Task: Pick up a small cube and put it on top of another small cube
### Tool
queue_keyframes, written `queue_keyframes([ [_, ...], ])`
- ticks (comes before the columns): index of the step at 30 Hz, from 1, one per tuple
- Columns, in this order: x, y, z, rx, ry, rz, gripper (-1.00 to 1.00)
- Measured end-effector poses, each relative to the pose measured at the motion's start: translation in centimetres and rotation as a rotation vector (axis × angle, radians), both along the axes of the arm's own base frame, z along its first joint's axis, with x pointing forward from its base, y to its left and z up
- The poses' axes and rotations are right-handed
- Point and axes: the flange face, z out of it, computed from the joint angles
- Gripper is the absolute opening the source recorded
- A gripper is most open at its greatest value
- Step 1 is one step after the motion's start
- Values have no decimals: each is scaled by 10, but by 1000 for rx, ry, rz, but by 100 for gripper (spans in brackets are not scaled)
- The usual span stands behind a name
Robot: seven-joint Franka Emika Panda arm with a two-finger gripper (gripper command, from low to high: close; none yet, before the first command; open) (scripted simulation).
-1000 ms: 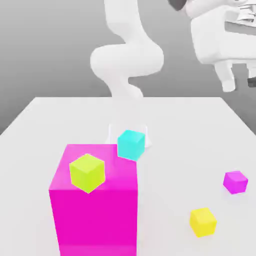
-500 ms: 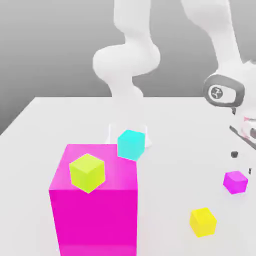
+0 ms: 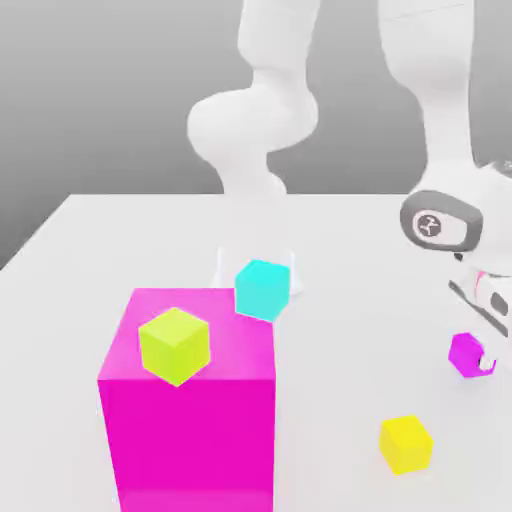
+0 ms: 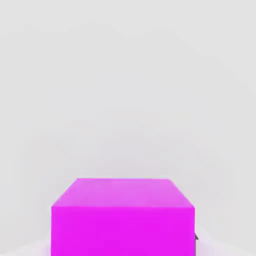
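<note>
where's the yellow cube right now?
In the exterior view, the yellow cube is on the table, toward the exterior view's right, between the huge magenta block and the small purple cube, nearer the purple one.

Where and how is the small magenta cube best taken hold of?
Probably by two opposite upright side faces, coming from above. The small magenta cube is held just above the table with a level top, and the yellow cube stands apart from it, with the fingers already at the magenta cube's sides. In the hand view its front face is square to the camera, which suits an even pinch.
</note>
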Motion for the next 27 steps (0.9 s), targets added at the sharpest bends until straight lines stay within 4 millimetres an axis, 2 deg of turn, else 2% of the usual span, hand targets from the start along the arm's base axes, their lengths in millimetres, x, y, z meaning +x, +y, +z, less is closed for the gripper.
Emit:
queue_keyframes([
  [1,2,-2,11,0,0,-5,-100],
  [3,27,-18,37,-2,-4,-55,-100],
  [4,47,-34,50,-3,-5,-102,-100],
  [7,85,-73,92,-4,-9,-194,-100],
  [11,118,-130,148,-5,-11,-297,-100],
  [15,136,-205,203,-5,-9,-426,-100],
  [19,133,-287,253,-1,-2,-561,-100],
  [20,129,-305,263,1,0,-593,-100],
  [21,128,-315,260,2,1,-608,-100],
  [24,126,-323,226,3,2,-622,-100],
  [25,125,-323,215,3,2,-623,100],
  [27,125,-323,215,3,2,-623,100],
])
